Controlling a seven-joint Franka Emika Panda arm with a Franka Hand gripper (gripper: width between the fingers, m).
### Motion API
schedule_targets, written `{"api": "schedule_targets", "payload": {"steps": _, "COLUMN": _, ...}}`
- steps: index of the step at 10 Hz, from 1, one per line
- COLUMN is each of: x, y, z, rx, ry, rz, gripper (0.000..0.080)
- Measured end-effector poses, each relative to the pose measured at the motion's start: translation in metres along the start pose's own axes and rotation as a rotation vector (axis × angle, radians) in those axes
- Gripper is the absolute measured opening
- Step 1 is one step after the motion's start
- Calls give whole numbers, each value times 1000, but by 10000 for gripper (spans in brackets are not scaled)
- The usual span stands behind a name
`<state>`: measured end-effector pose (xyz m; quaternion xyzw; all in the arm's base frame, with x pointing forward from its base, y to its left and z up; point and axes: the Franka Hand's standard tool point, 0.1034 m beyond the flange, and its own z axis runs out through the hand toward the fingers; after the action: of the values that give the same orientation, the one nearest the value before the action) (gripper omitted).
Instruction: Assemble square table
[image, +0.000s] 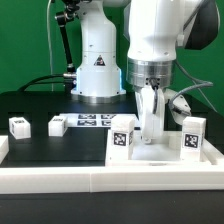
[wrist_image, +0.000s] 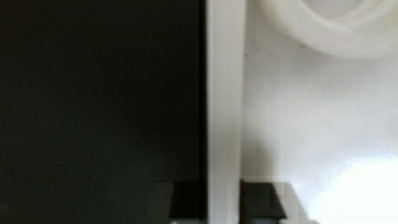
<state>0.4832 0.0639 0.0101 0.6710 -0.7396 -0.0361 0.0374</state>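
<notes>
The square table's white slab (image: 165, 152) lies at the exterior view's right, just behind the long white rail. Two tagged white leg blocks stand at its corners, one on the left (image: 123, 135) and one on the right (image: 193, 136). My gripper (image: 150, 128) reaches straight down onto the slab between them. In the wrist view the slab (wrist_image: 320, 120) fills one side, with a recessed hole (wrist_image: 347, 15). Its bright narrow edge (wrist_image: 222, 100) runs between my dark fingers (wrist_image: 187, 203). The gripper (wrist_image: 224, 205) is closing on that edge.
Two more tagged leg blocks (image: 18, 125) (image: 57, 124) lie on the black table at the exterior view's left. The marker board (image: 95, 121) lies in front of the robot's base. The long white rail (image: 90, 177) runs along the front edge. Cables hang behind.
</notes>
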Motion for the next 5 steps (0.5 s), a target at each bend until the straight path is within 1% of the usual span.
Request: {"api": "schedule_targets", "payload": {"steps": 5, "x": 0, "y": 0, "z": 0, "rx": 0, "ry": 0, "rz": -9, "gripper": 79}}
